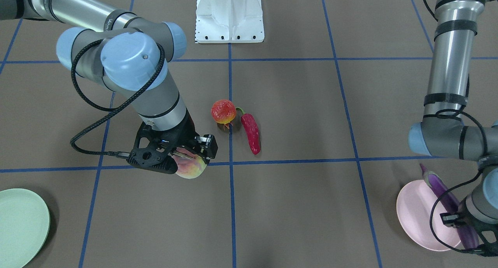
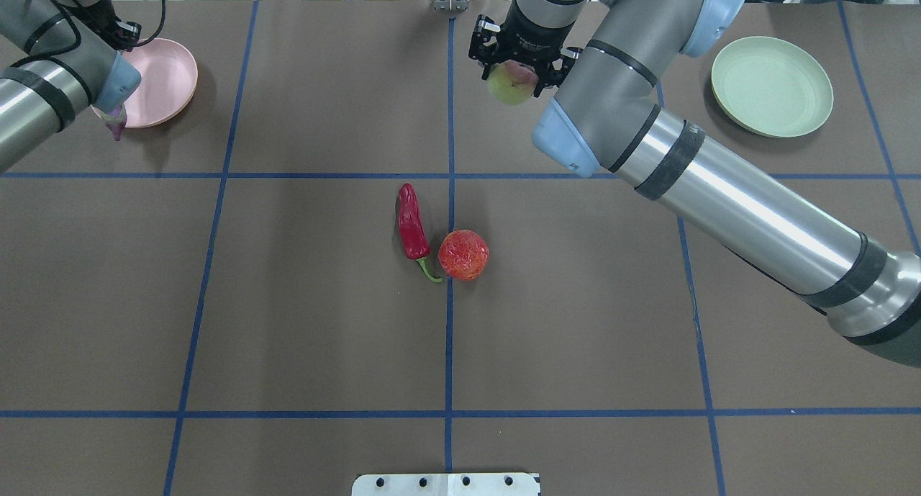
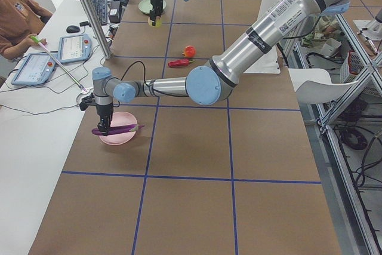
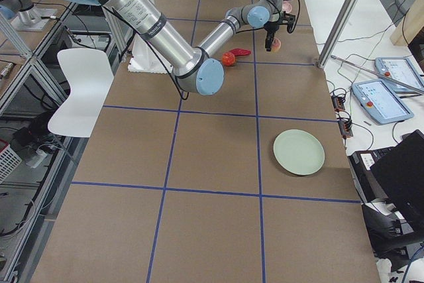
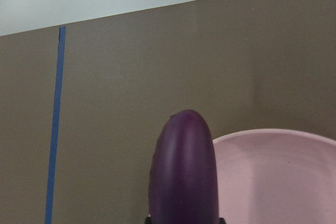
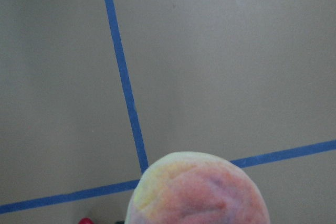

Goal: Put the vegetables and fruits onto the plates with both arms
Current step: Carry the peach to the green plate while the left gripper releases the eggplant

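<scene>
Two plates sit near the overhead view's top edge. At upper left, the pale pink plate point(image 2: 169, 78) has the purple eggplant point(image 1: 441, 188) across its left side, clamped in the left gripper point(image 3: 104, 129); whether they touch is unclear. At centre, the red chili pepper point(image 2: 412, 230) lies just beside the pomegranate point(image 2: 464, 254). Top centre, the right gripper point(image 2: 514, 71) clenches the peach point(image 2: 511, 87). The mint green plate point(image 2: 771, 86) sits at upper right.

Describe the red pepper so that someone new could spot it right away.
Find the blue tape line running down the middle of the brown table. Two red things lie side by side at it: a round bumpy pomegranate and the chili pepper. The pepper is the long, smooth, shiny one with a curved green stem.
</scene>
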Robot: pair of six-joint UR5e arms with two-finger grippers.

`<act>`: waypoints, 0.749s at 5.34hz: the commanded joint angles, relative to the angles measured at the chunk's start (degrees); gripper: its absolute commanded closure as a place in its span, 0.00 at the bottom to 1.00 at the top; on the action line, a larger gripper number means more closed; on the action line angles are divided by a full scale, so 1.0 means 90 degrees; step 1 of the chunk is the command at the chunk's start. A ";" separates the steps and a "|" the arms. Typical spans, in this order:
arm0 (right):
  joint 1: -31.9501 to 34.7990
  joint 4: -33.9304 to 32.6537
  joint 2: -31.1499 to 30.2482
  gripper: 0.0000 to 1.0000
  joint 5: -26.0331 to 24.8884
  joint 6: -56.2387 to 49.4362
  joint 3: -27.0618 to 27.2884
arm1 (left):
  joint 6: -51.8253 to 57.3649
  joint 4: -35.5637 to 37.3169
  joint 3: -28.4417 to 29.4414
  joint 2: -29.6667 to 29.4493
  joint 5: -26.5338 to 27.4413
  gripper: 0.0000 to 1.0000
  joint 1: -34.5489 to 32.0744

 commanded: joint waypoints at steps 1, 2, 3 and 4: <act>0.0337 -0.0037 -0.0082 1.00 0.0049 -0.0388 -0.0008 | 0.0010 -0.0056 0.0045 0.0012 0.0002 0.00 0.0013; 0.0562 -0.0172 -0.0228 1.00 0.0059 -0.0981 -0.0018 | 0.0030 -0.0056 0.0045 -0.0008 -0.0008 0.00 0.0013; 0.0883 -0.0174 -0.0510 1.00 0.0020 -0.1799 -0.0047 | 0.0011 -0.0037 -0.0013 -0.0085 -0.0046 0.00 -0.0006; 0.1186 -0.0174 -0.0812 1.00 0.0010 -0.2571 -0.0076 | -0.0038 -0.0007 -0.0024 -0.0241 -0.0095 0.00 -0.0016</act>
